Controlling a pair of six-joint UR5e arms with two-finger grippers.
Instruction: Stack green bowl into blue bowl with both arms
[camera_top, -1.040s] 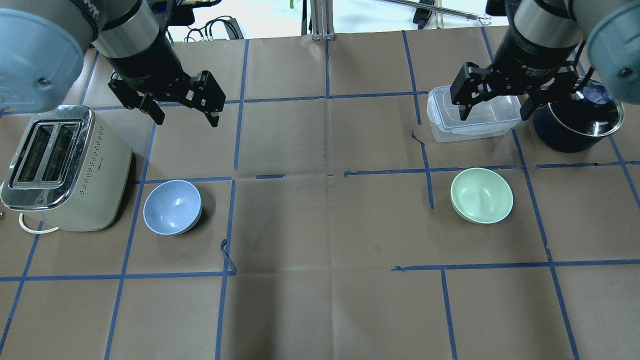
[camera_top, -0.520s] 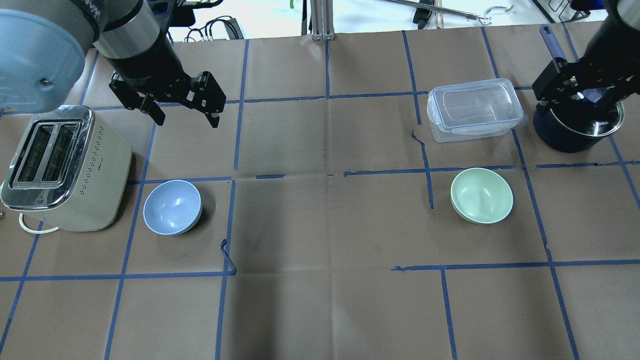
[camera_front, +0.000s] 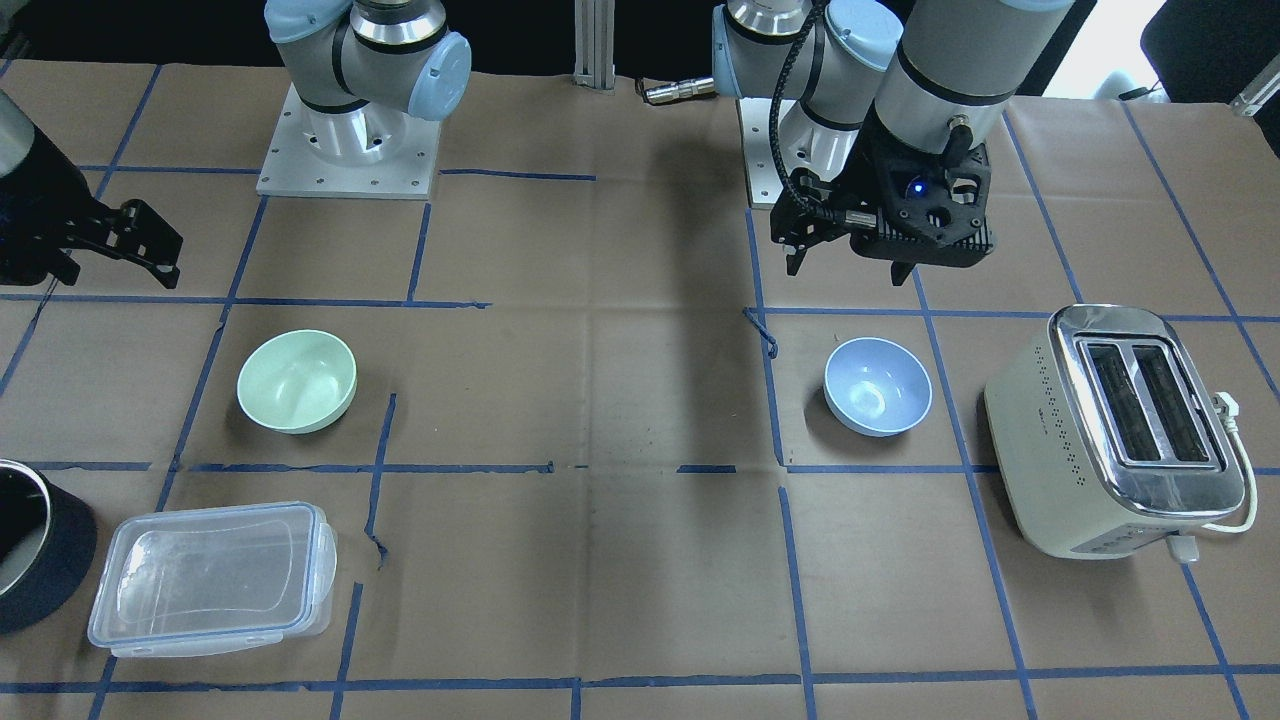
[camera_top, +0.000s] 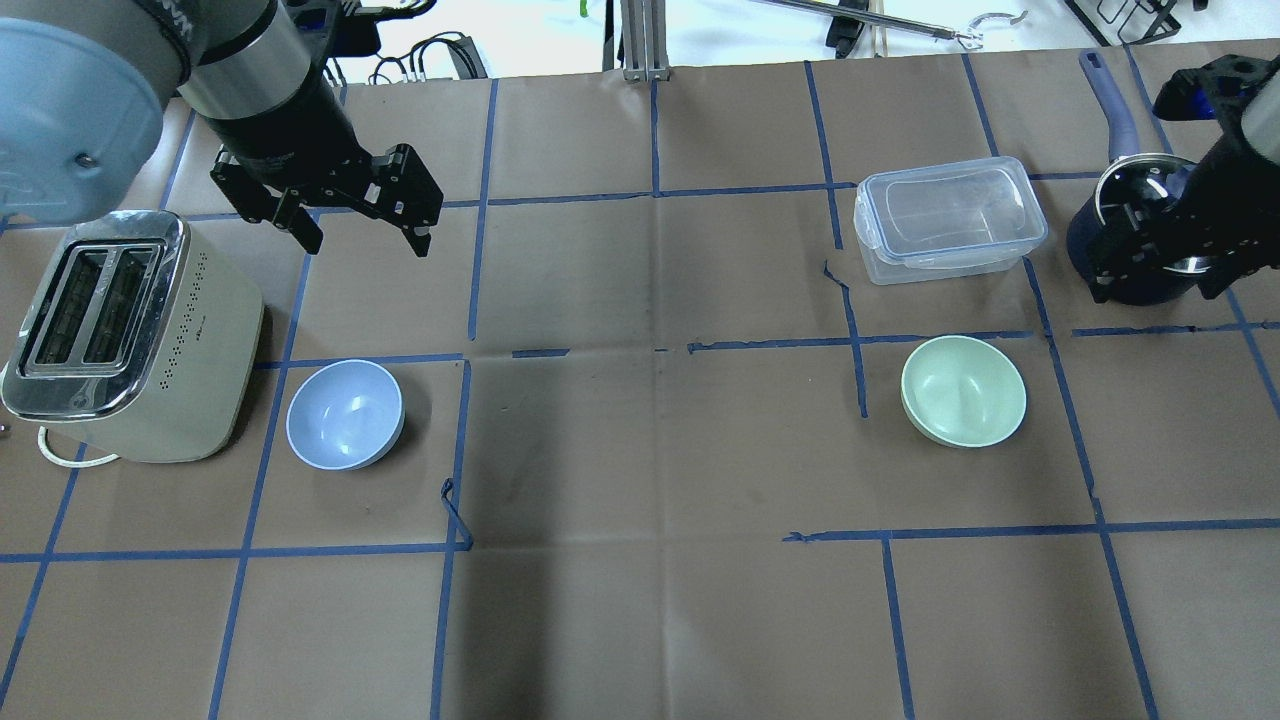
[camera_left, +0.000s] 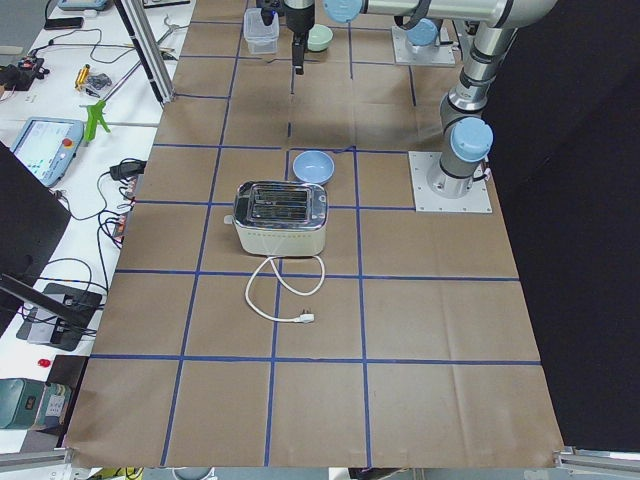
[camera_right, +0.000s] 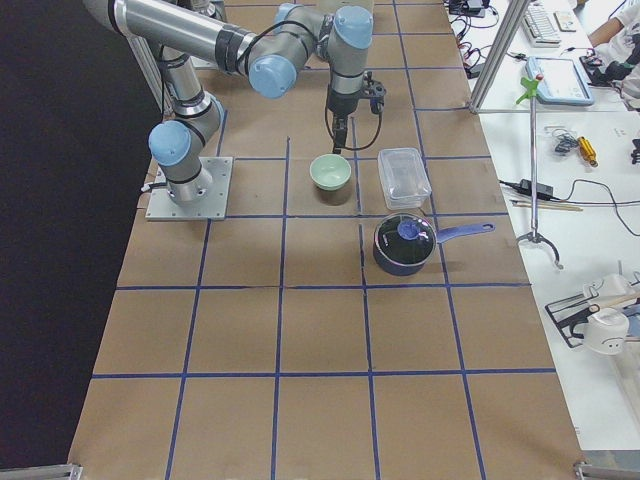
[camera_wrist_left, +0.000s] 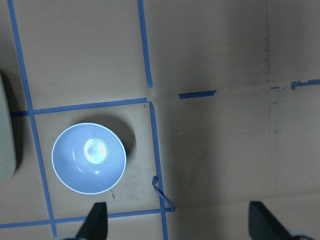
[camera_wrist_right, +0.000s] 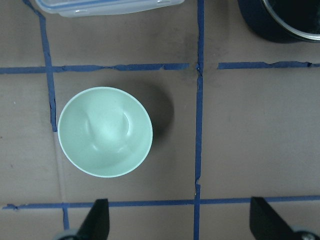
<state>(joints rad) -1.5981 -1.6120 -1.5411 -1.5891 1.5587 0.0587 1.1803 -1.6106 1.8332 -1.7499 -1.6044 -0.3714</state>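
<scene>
Front view, facing the robot: green bowl (camera_front: 297, 381) upright on the paper-covered table (camera_front: 640, 560), view's left. Blue bowl (camera_front: 878, 386) upright on view's right, near a cream toaster (camera_front: 1120, 430), not touching. Bowls well apart. Left gripper (camera_front: 848, 268) hangs above the table behind the blue bowl, blue light lit on its body. Right gripper (camera_front: 115, 268) at the left edge, partly cut off. Clear lidded container (camera_front: 210, 578) and dark pot (camera_front: 35, 550) on the camera side of the green bowl

Overhead: left gripper's fingers spread wide, empty, beyond the blue bowl. Right gripper overlaps the pot in this view, fingers apart, nothing between them; green bowl well apart from it

Left end view: blue bowl just past the toaster; grippers too small to judge

Right end view: green bowl beside the container, pot nearer the camera

Left wrist: blue bowl below, left of centre, fingertips (camera_wrist_left: 97, 222) parted wide

Right wrist: green bowl below, above the left fingertip; jaws wide open, holding nothing
</scene>
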